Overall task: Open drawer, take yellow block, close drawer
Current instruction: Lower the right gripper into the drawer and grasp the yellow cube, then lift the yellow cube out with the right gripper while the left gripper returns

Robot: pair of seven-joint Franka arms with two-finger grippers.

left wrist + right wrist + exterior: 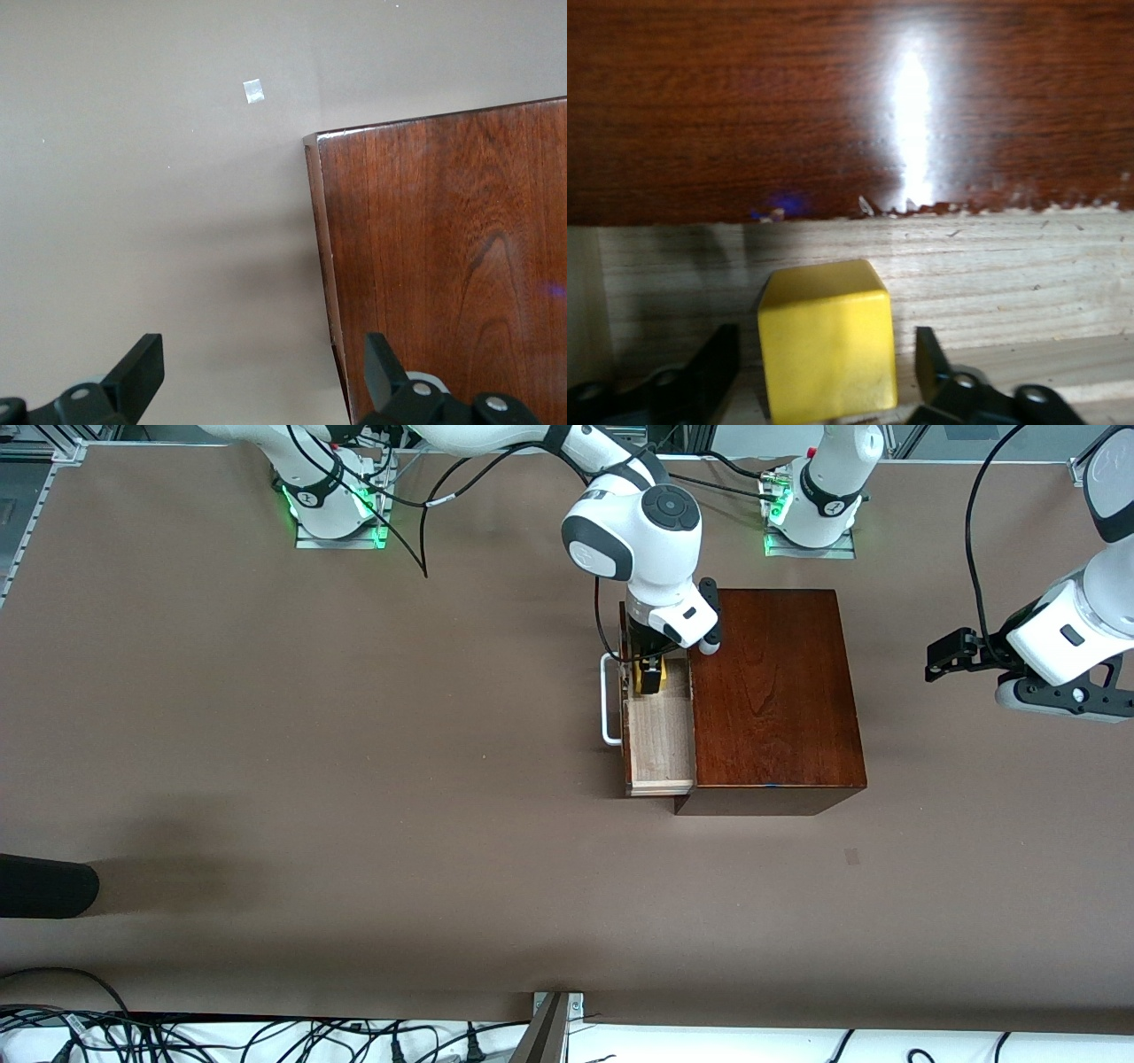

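The dark reddish-brown wooden box (771, 691) stands mid-table with its drawer (660, 753) pulled out toward the right arm's end, showing the white loop handle (608, 700) and the pale inside. The yellow block (643, 682) sits in the drawer at the end farther from the front camera. My right gripper (649, 676) is down in the drawer, open, with one finger on each side of the block (826, 341) and a small gap at each side. My left gripper (943, 657) waits open and empty above the table beside the box (443, 248).
A small tape patch (851, 856) lies on the brown table nearer the front camera than the box; it also shows in the left wrist view (253, 90). A dark rounded object (44, 886) pokes in at the right arm's end. Cables run along the front edge.
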